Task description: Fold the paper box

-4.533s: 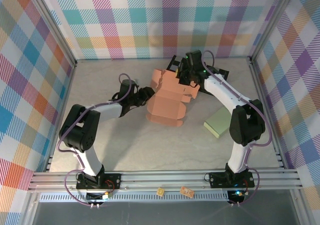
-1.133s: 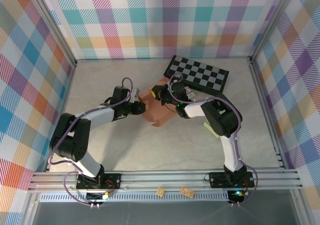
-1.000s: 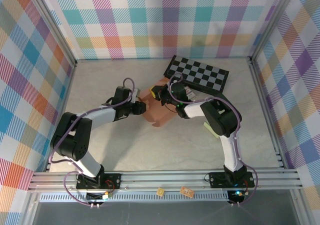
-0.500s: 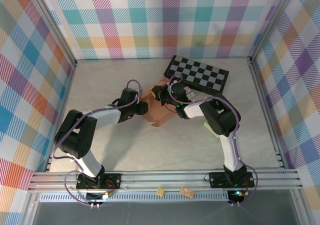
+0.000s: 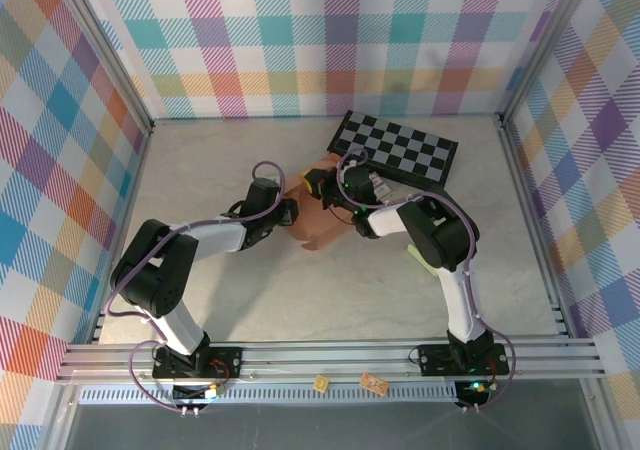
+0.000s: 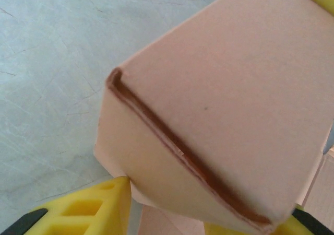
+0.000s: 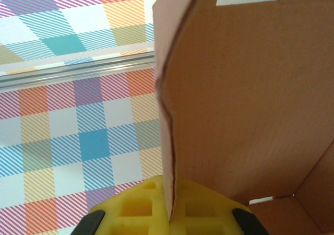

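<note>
Matt, finely grained salmon cardboard on the paper box (image 6: 224, 89), raw brown at the cut edge. Smooth yellow plastic fingers (image 6: 88, 211), slightly glossy. Pale, matt, marbled table (image 6: 47, 62). Brushed metal rail (image 5: 320, 355).

I'm seeing the paper box (image 5: 320, 226) sitting mid-table (image 5: 215, 160). The left gripper (image 5: 291, 213) is touching the box's left side, and the right gripper (image 5: 316, 184) is pinching its far wall. The checkerboard (image 5: 400, 150) is lying behind-right of the box, and the pad (image 5: 414, 252) is sitting right of it, near.

front table (image 5: 300, 300) free | centre paper box (image 5: 322, 233); rear checkerboard (image 5: 400, 152); right green pad (image 5: 414, 255)
</note>
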Motion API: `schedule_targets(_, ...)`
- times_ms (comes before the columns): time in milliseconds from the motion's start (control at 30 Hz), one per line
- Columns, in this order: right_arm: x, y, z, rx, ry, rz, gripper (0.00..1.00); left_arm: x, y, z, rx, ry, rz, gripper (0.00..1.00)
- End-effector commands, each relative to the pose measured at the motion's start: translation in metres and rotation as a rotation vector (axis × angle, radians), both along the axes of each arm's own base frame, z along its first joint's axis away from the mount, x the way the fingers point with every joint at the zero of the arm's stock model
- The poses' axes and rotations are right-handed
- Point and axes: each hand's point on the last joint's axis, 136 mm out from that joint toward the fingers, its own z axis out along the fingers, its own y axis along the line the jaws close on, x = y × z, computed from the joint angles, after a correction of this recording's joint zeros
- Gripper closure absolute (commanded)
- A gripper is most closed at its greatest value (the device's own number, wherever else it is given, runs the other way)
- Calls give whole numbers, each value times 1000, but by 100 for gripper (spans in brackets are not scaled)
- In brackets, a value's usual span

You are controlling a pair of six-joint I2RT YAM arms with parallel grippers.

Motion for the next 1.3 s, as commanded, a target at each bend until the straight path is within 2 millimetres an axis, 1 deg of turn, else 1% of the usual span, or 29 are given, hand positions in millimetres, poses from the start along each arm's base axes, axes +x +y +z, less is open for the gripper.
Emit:
schedule_targets(0,-2,7,-1,16,21,17,100,18,-3,19,-46,-116,53,63)
schedule_targets(233,2,5,2,25,40,-2,100,27,-5,17,-8,-155,88,66)
schedule_targets(300,1,7,3,21,44,3,100,29,-4,16,0,-164,98,67)
schedule_targets(500,2,7,-5,12,72,0,100,32,-4,6,33,-170,118,71)
schedule_targets(767,3,7,-8,23,90,-9,100,39,-8,6,69,-172,132,75)
schedule_targets(1033,7,7,-4,33,111,-26,100,41,-9,1,106,-153,143,82)
schedule_targets(1100,7,6,-2,31,117,-35,100,41,-8,1,113,-155,145,86)
schedule_targets(1133,7,6,-1,27,119,-37,100,41,-8,1,114,-154,144,87)
schedule_targets(1267,6,6,4,19,124,-53,92,41,-7,0,120,-151,149,92)
